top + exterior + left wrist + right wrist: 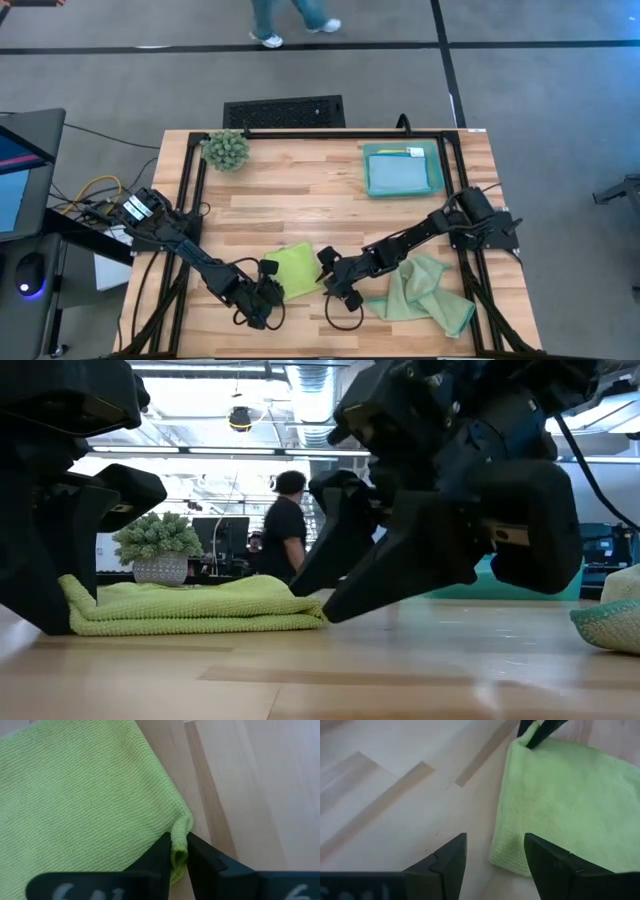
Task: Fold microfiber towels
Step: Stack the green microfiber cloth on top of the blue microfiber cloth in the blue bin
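A lime green towel [296, 268] lies folded and flat on the wooden table near its front edge. My left gripper [179, 842] is shut on the towel's near left corner. My right gripper [495, 845] is open and low at the towel's right side, with the towel's corner [509, 857] between its fingers. A pale sage green towel [422, 290] lies crumpled to the right, under the right arm. A light blue towel [398, 175] lies in the teal tray [438, 170] at the far right. My left gripper pinches the lime green towel's corner [181, 827] between its two fingers, and the cloth puckers up there. The fingers slant down from the table's near left side. The rest of the towel lies flat on the table. Whether my right gripper touches the towel, I cannot tell.
A small spiky green plant [226, 149] stands at the far left of the table. Bare wood stretches across the table's middle [300, 200]. In the low view a person [285, 530] stands in the room beyond the table.
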`<state>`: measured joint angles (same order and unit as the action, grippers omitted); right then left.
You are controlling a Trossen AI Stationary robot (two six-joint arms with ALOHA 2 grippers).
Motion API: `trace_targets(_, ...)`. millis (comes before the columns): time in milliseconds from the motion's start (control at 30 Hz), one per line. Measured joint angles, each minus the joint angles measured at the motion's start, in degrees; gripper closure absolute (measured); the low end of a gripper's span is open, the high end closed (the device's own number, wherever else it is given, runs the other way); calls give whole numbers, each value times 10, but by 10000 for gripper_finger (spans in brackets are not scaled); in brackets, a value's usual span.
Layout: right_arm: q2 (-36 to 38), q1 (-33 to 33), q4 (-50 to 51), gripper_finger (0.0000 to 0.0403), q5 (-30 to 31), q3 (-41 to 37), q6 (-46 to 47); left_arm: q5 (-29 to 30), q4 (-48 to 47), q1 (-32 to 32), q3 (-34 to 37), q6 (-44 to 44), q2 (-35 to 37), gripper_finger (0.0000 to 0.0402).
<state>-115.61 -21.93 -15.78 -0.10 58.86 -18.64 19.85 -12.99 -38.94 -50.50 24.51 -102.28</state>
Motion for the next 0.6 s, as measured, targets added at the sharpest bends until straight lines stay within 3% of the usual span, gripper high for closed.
trace_targets(333,0,12,21,188,-3,-2,36,3,0,0,0,2,0,376)
trace_targets(600,1,23,13,249,-7,-20,67,3,1,0,1,2,0,391)
